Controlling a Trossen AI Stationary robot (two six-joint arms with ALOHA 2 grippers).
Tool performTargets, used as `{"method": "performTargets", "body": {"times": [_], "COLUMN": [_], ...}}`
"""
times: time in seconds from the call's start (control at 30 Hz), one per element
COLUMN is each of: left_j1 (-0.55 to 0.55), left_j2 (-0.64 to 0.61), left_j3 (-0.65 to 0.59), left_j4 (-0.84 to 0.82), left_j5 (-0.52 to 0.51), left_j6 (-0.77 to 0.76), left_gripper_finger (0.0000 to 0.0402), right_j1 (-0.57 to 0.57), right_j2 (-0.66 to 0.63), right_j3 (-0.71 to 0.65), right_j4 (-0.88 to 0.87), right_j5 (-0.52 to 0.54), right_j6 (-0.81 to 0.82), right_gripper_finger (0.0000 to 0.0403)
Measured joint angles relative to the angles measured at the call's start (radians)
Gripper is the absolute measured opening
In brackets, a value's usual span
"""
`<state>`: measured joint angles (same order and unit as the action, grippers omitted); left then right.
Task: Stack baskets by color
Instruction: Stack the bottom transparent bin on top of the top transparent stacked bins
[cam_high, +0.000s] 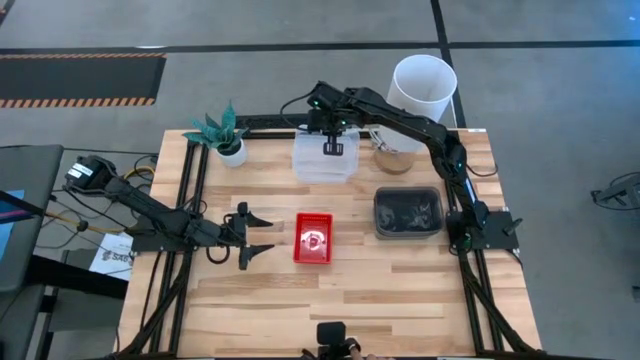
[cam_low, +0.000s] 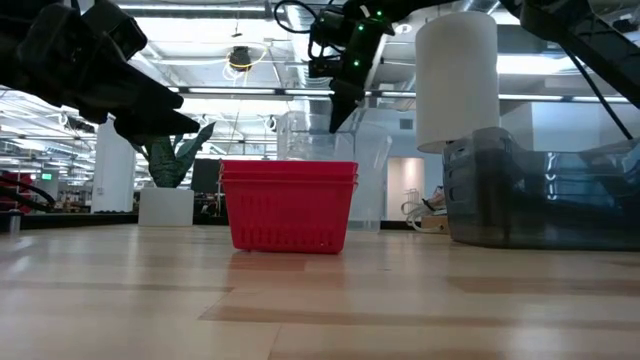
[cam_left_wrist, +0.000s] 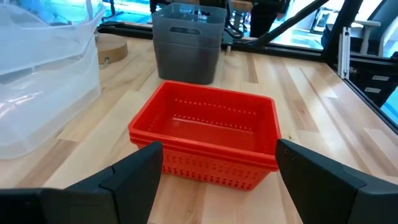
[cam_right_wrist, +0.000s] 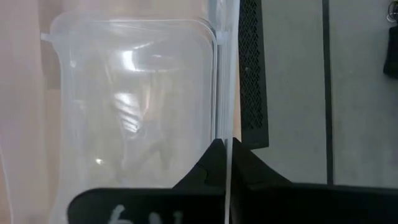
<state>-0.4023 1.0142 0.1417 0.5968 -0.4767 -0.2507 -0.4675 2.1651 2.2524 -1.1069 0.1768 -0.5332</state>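
Observation:
A stack of red mesh baskets (cam_high: 313, 238) (cam_left_wrist: 205, 134) rests on its base at the table's middle. My left gripper (cam_high: 268, 232) (cam_left_wrist: 217, 155) stands open just to its left, pointing level at it and apart from it. Clear baskets (cam_high: 322, 165) (cam_right_wrist: 130, 93) sit nested toward the far edge, and my right gripper (cam_high: 333, 148) (cam_right_wrist: 225, 149) comes down onto them, shut on a clear wall. Smoky dark grey baskets (cam_high: 408, 212) (cam_low: 540, 190) stand stacked at the right. My right gripper pinches a thin upright wall of a clear basket (cam_right_wrist: 227, 124) between its two fingers, at the rim. The fingers come from above, slanting down from the far right. I cannot tell whether this basket is lifted clear or rests in the clear ones below.
A tall white cylinder (cam_high: 423, 88) stands at the far right corner, with a round brown thing (cam_high: 393, 158) beside it. A small potted green plant (cam_high: 222, 135) is at the far left. Black frame rails (cam_high: 195, 190) run along the table's sides. Bare wood lies toward the near edge.

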Motion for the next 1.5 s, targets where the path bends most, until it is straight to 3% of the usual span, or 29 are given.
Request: {"method": "performTargets", "body": {"times": [0.93, 1.5], "left_j1": [0.000, 0.000], "left_j2": [0.000, 0.000], "left_j3": [0.000, 0.000], "left_j4": [0.000, -0.001], "left_j5": [0.011, 0.031], "left_j6": [-0.008, -0.031], "left_gripper_finger": [0.0298, 0.0298], "right_j1": [0.000, -0.047], "right_j2": [0.000, 0.041], "right_j3": [0.000, 0.001], "right_j4": [-0.016, -0.017], "right_j5": [-0.072, -0.053], "right_j6": [-0.012, 0.012], "right_gripper_finger": [0.0095, 0.0098]}}
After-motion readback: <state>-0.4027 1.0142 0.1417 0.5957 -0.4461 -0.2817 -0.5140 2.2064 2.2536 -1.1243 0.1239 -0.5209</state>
